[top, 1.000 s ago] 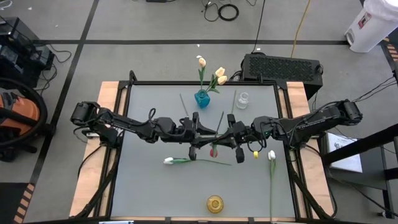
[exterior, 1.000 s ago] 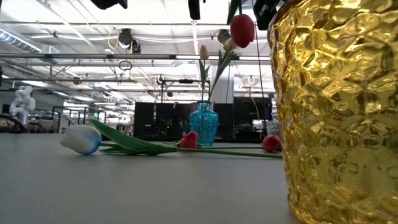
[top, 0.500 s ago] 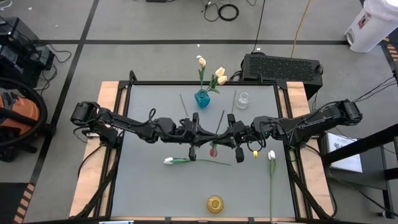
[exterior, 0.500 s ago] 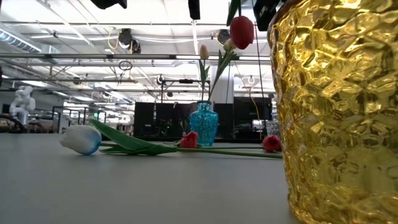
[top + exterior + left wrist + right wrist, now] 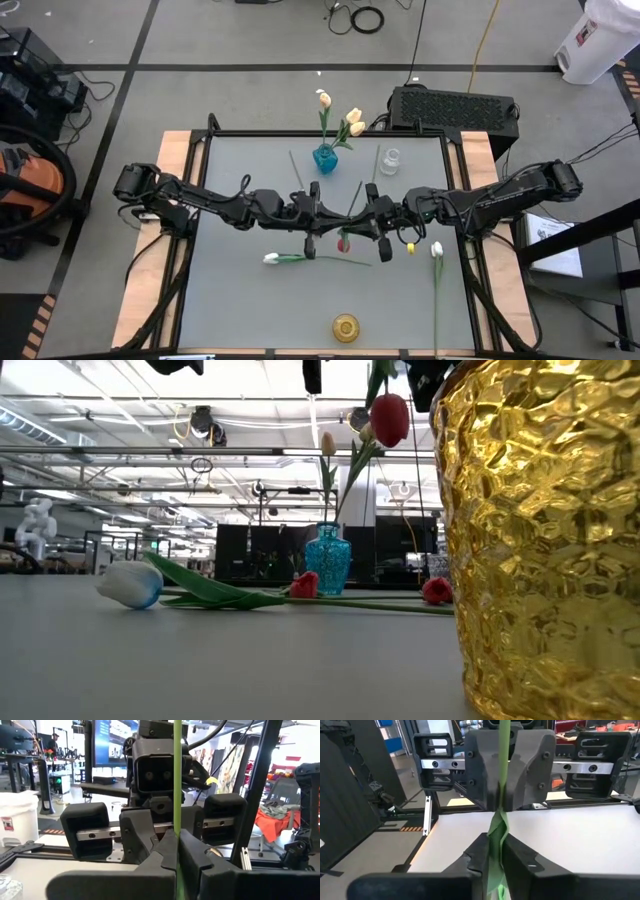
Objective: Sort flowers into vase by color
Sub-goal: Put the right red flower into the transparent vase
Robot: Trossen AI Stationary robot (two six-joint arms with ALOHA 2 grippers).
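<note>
Where the high view hides it, the left claw (image 5: 176, 851) pinches the tulip stem (image 5: 177, 775).

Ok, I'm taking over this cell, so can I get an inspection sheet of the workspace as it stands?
Surface: grey table, wooden side rails.
Job's things: cream tulips in blue vase; clear vase, gold vase standing; white tulip lying mid-table, second white tulip near right edge; red tulip held aloft.
Clutter: nothing seen.
Grippers: left gripper shut on red tulip's stem; right gripper at same stem.
Cables: coiled cable on floor behind table.
Surroundings: black box, orange vacuum.
</note>
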